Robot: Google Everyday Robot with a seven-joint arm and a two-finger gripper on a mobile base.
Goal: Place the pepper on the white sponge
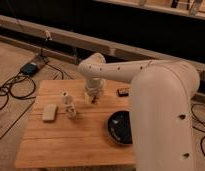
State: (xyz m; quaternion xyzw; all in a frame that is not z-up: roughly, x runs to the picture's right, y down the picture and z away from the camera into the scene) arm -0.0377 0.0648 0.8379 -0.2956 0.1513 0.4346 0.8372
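Observation:
The white sponge [49, 112] lies flat near the left edge of the wooden table [76, 145]. My gripper [93, 96] hangs fingers-down over the back middle of the table, well to the right of the sponge, and appears open. A small dark reddish thing just under its tips looks like the pepper [95, 100], lying on the table and partly hidden by the fingers. The white arm reaches in from the right and fills that side of the view.
A small pale bottle [65, 97] and a small white cup [71, 111] stand between the gripper and the sponge. A black bowl [120, 128] sits at the right front. A flat dark item with an orange mark [123, 91] lies at the back right. Cables lie on the floor to the left.

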